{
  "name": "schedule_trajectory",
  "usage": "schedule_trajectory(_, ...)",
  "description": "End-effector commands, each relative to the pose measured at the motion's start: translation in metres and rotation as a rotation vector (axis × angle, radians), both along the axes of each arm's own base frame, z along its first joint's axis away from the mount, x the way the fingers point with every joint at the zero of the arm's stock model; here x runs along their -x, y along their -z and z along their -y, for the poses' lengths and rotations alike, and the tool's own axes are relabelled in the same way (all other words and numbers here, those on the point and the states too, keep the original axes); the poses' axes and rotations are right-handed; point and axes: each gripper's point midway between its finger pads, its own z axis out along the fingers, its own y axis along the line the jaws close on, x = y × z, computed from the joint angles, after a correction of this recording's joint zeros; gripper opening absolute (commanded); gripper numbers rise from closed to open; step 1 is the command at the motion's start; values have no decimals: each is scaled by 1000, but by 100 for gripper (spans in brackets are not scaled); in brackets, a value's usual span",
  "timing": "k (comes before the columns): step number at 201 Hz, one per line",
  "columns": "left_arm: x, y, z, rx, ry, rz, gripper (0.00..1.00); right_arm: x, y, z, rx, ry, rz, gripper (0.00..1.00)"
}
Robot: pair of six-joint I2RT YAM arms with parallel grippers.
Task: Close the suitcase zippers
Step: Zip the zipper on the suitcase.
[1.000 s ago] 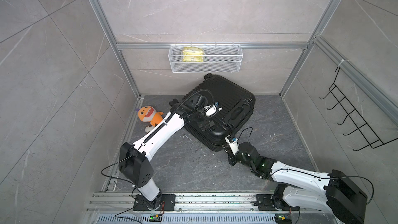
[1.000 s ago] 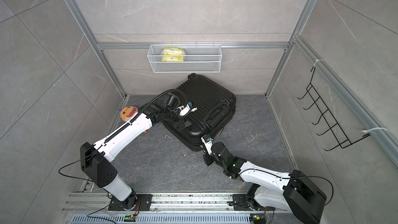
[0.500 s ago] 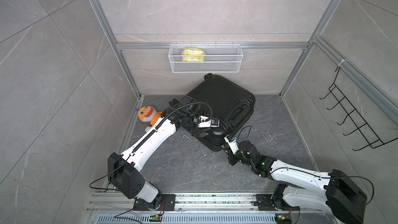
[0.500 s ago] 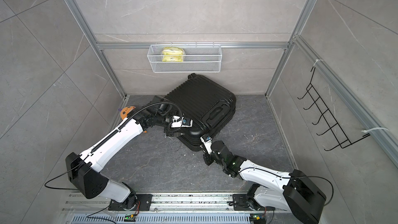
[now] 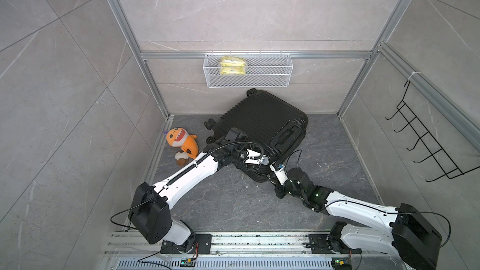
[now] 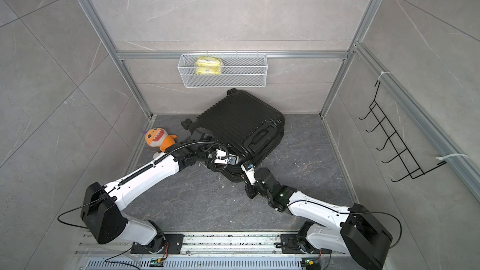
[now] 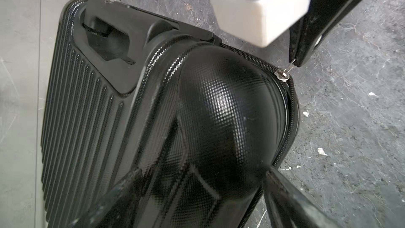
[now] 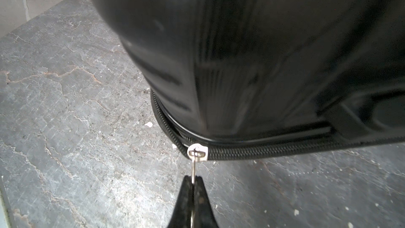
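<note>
The black ribbed suitcase (image 5: 262, 123) lies flat on the dark stone floor (image 5: 233, 203). It is set diagonally near the back wall, below the wire basket (image 5: 259, 79). 1 rounded corner points toward the rail (image 5: 233, 241), and its wheels face the orange plush shark (image 5: 181, 141).

The left arm (image 5: 187, 177) rises from its base on the rail, its white link slanting up and inward to the near-left edge of the case. There the wrist bends so the left gripper (image 5: 261, 161) lies across the shell just above that corner. In the left wrist view its 2 fingers (image 7: 285, 194) stand spread wide on either side of the corner's dome. Whether they press on it cannot be told.

The right arm (image 5: 358, 206) stretches low over the floor from the other end of the rail, with the elbow folded and the wrist just beside the same corner. The right gripper (image 8: 192, 179) is pinched closed on the thin metal pull tab (image 8: 193, 168). The tab runs taut to the silver slider (image 8: 197, 152) at the corner's bend. On 1 side of the slider the zipper (image 8: 274, 153) is meshed along the seam. On the other side its 2 rows of teeth stand apart around the curve.
</note>
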Motion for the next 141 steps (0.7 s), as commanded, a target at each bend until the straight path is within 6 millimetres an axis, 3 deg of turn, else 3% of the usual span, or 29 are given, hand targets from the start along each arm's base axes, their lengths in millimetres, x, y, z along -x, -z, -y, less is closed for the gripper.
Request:
schedule_trajectory(1,-40,-40,24,142,-80,201,85,27,1,-23,-30,-176,-62,0)
schedule_trajectory(35,-50,-74,32,280,-160,206,83,36,-7,-32,-73,-245,-66,0)
schedule_trajectory(91,-60,-90,39,344,-223,262,82,50,-20,-47,-131,-354,-70,0)
schedule_trajectory(141,-67,-125,41,456,-287,302,78,54,-29,-53,-134,-381,-40,0)
